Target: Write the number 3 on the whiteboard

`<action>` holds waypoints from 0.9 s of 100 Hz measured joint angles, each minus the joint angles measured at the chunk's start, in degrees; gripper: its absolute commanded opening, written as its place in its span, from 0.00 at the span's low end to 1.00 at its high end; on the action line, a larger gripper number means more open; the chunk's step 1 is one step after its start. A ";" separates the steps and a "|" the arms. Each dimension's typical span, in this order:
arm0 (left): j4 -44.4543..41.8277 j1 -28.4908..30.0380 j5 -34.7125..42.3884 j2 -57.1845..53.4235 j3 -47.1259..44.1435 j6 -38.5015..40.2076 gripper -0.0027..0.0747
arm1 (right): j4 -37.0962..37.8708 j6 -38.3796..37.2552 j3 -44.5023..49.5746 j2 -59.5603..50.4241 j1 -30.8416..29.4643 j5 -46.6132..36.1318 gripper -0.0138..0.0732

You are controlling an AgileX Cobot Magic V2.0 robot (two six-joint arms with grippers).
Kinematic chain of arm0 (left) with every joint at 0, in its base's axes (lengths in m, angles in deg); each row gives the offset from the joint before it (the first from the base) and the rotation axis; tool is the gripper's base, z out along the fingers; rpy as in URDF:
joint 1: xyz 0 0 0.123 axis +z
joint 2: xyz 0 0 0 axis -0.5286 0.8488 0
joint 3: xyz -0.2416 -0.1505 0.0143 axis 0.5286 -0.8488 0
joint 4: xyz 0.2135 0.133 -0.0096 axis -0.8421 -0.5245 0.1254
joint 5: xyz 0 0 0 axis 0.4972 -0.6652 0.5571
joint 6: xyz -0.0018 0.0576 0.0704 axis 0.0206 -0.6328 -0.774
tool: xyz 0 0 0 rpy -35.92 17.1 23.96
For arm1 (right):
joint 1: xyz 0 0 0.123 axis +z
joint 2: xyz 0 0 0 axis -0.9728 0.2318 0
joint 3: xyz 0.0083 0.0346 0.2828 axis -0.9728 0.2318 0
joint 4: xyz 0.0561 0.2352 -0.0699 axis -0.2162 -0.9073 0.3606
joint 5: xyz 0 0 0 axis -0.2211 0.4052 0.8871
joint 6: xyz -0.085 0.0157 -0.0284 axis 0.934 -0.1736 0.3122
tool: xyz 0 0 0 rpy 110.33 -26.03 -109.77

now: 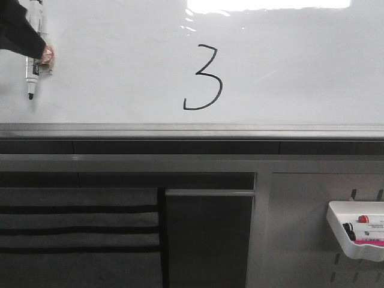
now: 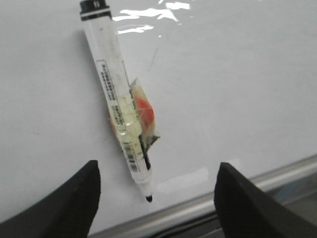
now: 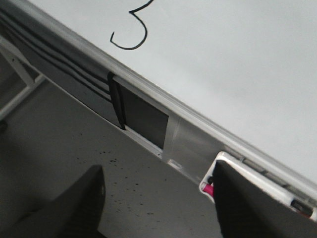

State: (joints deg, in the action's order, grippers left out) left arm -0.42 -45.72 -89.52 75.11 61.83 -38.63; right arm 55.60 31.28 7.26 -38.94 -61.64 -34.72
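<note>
Whiteboard: (image 1: 120, 66) large glossy white board, glare along top edge, grey rail (image 1: 192, 131) under it.
Number 3: (image 1: 204, 78) thin black digit, mid-board, angular top, rounded lower hook; looks complete, so the writing step reads as done.
Marker: (image 1: 33, 57) far left of board, well apart from the digit, tip down, uncapped. Left wrist view shows it against the board with a taped-on clear/red wad (image 2: 141, 116) mid-barrel.
Left gripper: (image 2: 156, 198) fingers spread wide either side of the marker (image 2: 119, 106), not touching it in that view. Front view shows a dark arm part at the barrel, so whether anything holds it there I cannot tell.
Right gripper: (image 3: 158, 198) fingers apart, holding nothing, pointed at the rail and floor.
Handling: marker is light, stiff, smooth plastic; likely slippery. Best hold is mid-barrel at the taped wad. Board is rigid and slick; fresh ink smears, keep fingers off the digit.
Pegboard tray: (image 1: 336, 225) lower right, spare markers inside.
</note>
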 measured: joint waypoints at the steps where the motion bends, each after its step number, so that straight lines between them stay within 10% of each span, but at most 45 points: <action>1: -0.23 0.13 -0.60 -0.87 0.00 0.00 0.63 | 0.13 -1.52 0.00 -0.07 -0.07 -0.03 0.64; 21: -8.78 5.47 -15.65 -14.18 0.00 3.99 0.63 | 3.02 -15.03 1.94 -3.75 -3.73 -2.14 0.62; 39: -19.65 11.85 -23.80 -26.01 -0.29 14.33 0.51 | 3.46 -18.04 8.85 -9.34 -5.50 -8.62 0.39; 72: -19.91 14.73 -13.91 -42.63 -13.72 16.55 0.01 | 4.04 -14.29 21.83 -23.14 -5.55 -20.55 0.08; 90: -17.02 14.73 -8.66 -45.69 -18.52 16.70 0.01 | 4.41 -13.79 25.53 -26.73 -5.55 -22.72 0.08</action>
State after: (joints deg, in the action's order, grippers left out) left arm -17.45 -31.00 -98.18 29.42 43.31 -21.93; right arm 60.01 17.49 32.79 -65.67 -67.19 -57.44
